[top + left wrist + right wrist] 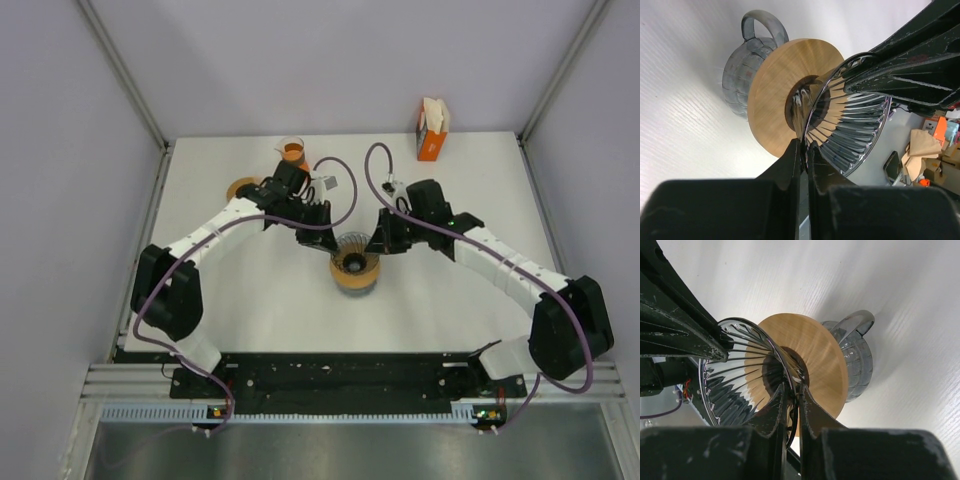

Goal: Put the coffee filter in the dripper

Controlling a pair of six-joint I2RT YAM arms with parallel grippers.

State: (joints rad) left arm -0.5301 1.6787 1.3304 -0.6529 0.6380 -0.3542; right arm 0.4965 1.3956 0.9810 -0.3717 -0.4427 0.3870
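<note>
White tabletop (270,290): matte, with a fine ribbed grain under both wrists, and brightly lit all round the dripper.
Walls: pale grey panels (330,60) close in on three sides, far beyond both sets of fingers.
Posts: bare aluminium posts (120,65) run down to the back corners of the table.
Near edge: a black base plate (340,372) carries both arm bases, behind the wrists.
Dripper: here it is, a clear ribbed glass cone dripper with a round wooden collar (850,130), caught between the two grippers.
Jug: a smoky grey glass jug with a loop handle (740,70) sits under the collar, just past the fingertips.
Left gripper (803,146): jaws narrow, pinching the glass rim of the dripper on its side.
Right gripper (792,392): jaws narrow too, nipped onto the opposite rim.
Inside the cone: tan shows between the ribs; paper or collar seen through glass, I cannot tell.
Coffee filters: pale paper coffee filters (436,115) stand up out of an orange carton (428,146), well beyond the right gripper, by the back wall.
Writing: the print on the carton is too small to read.
Cup: a clear cup with orange contents (292,150) stands beyond the left wrist.
Disc: a tan round disc (240,188) lies beside the left forearm.
</note>
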